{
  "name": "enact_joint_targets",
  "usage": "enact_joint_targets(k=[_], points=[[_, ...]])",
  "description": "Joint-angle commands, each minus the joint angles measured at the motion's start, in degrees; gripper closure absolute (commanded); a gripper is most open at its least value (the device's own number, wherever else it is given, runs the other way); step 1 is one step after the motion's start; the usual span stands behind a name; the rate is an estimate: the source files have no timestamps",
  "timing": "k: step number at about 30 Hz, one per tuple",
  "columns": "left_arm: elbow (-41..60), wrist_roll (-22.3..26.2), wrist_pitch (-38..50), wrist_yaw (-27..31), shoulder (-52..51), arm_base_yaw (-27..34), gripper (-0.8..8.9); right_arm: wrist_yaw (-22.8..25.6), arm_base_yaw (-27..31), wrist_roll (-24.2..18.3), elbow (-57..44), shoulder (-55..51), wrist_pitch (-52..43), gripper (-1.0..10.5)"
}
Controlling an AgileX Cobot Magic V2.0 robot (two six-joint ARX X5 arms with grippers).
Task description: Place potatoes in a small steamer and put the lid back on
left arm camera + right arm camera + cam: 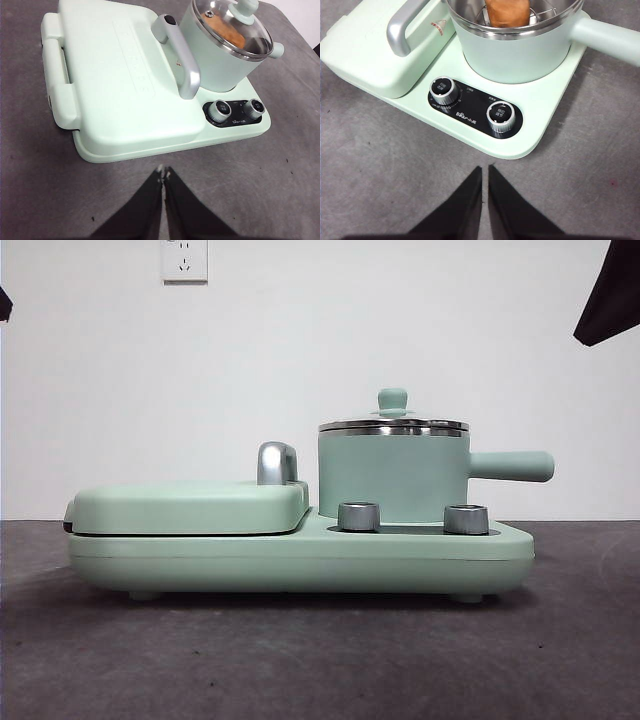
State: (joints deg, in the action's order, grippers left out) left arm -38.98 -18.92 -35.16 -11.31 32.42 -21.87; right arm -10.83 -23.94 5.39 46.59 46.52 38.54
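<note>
1. The steamer, a mint green pot with a straight side handle, stands on the round seat at one end of a green cooker base, behind two steel dials. The closed grill plate and its steel handle take up the rest of the base, which rests on a grey desk.
2. The potato, an orange-brown lump, lies inside the pot on a wire rack, seen in both wrist views.
3. The glass lid sits level on the steel rim, its small green knob upright at the centre; in the right wrist view the glass itself is hard to make out.
4. The left pincer hangs over bare desk in front of the cooker, jaws together and holding nothing. The right pincer hangs likewise in front of the dials, jaws nearly touching and holding nothing.
5. Judgement: the task looks finished, with both arms clear of the pot.
6. Handling, as a judgement: the lid is stiff, smooth and breakable, so the knob is the only sound place to grip it, lifting straight up. The potato looks firm and fairly light, and its creased skin should give the jaws some purchase across its width.
</note>
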Motion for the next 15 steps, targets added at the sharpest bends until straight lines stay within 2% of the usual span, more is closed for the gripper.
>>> enact_joint_targets(k=[1, 4, 7, 9, 15], points=[[-0.3, 0.3, 0.4, -0.2, 0.1, -0.3, 8.07, -0.1, -0.3, 0.2, 0.2, 0.2, -0.5, 9.3], [-0.3, 0.4, 0.2, -0.2, 0.1, -0.3, 8.07, -0.1, -0.3, 0.2, 0.2, 0.2, -0.5, 9.3], [1.2, 4.4, 0.9, 2.6, -1.5, 0.7, 8.07, -0.1, -0.3, 0.2, 0.2, 0.2, -0.4, 9.3], [5.7, 5.0, 5.1, 4.8, -4.5, 3.0, 8.07, -0.1, -0.3, 0.2, 0.2, 0.2, -0.5, 9.3], [23.7, 5.9, 20.3, 6.5, -17.8, 10.1, 8.07, -0.1, -0.3, 0.2, 0.2, 0.2, -0.5, 9.3]])
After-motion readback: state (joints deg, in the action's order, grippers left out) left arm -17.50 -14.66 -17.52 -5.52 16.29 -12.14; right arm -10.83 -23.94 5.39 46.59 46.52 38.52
